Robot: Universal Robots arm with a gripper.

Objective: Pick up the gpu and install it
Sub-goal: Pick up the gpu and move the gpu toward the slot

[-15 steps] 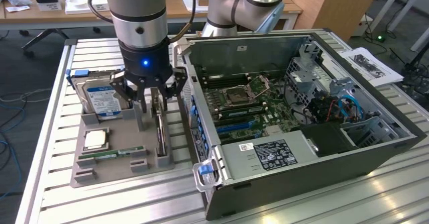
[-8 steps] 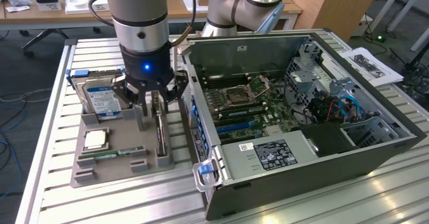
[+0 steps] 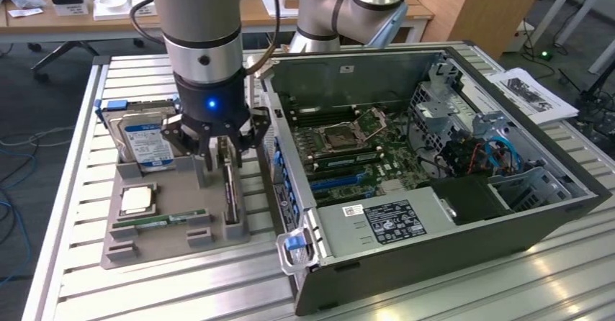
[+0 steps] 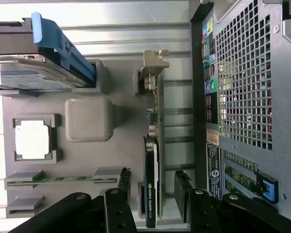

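- Gripper (image 3: 223, 147) spread wide, fingers either side of the gpu (image 4: 151, 194), clear of it, holding nothing.
- It stands on edge in the grey holder tray (image 3: 144, 243), beside the open computer case (image 3: 538, 213).
- Pick-up not made; installation judged outstanding.

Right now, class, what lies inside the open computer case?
The computer case holds a green motherboard with its processor socket, blue cables and a labelled silver box. What lies under that box is covered.
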